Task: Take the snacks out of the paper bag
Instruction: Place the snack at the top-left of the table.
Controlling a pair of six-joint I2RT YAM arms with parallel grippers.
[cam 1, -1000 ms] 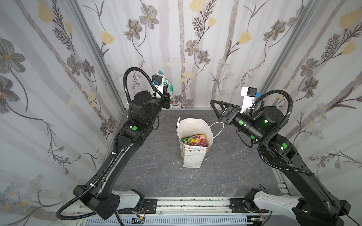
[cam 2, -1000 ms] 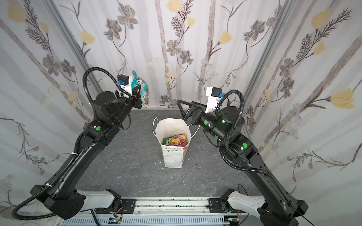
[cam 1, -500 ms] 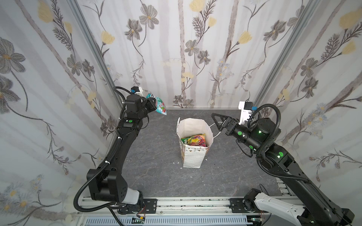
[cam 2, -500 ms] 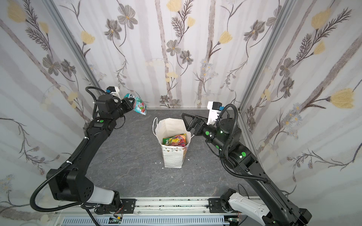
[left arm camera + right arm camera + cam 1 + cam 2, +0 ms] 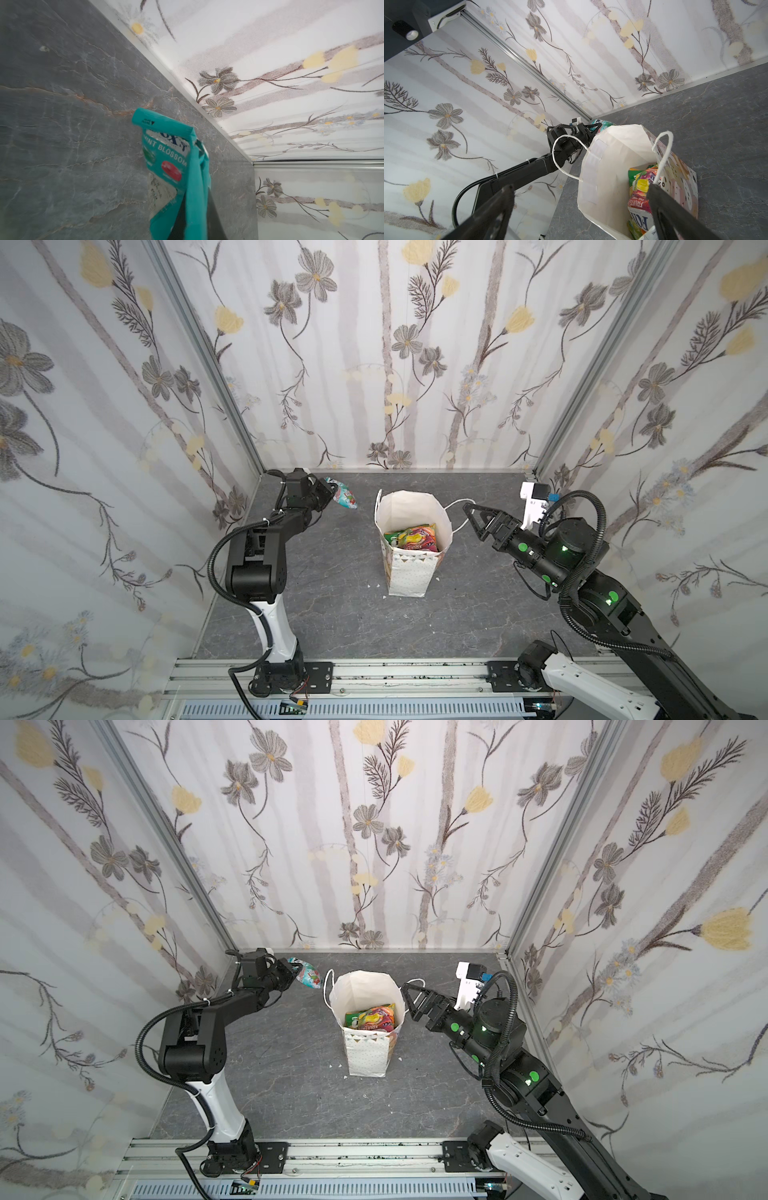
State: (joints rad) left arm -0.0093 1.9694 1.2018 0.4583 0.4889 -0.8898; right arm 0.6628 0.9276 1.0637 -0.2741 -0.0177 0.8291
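Note:
The white paper bag [image 5: 409,576] [image 5: 368,1052] [image 5: 602,166] stands upright and open at the middle of the grey floor. Green-yellow and red snacks [image 5: 411,537] [image 5: 372,1017] [image 5: 639,193] lie inside it. My left gripper [image 5: 332,493] [image 5: 296,971] [image 5: 198,158] is shut on a teal packet [image 5: 345,497] [image 5: 307,976] [image 5: 166,155], which hangs low over the back left corner, left of the bag. My right gripper [image 5: 469,512] [image 5: 406,994] [image 5: 580,192] stands open just right of the bag's rim, by its cord handle [image 5: 457,506] [image 5: 662,158], with nothing between its fingers.
Flowered walls close in the floor on three sides, and the left gripper is near the back left corner [image 5: 252,163]. A metal rail [image 5: 374,672] carrying both arm bases runs along the front. Small white scraps [image 5: 376,585] lie by the bag's foot.
The left arm has come down from high up and swung to the back left with the teal packet still held. The right gripper has dropped lower and closer to the bag's right rim.

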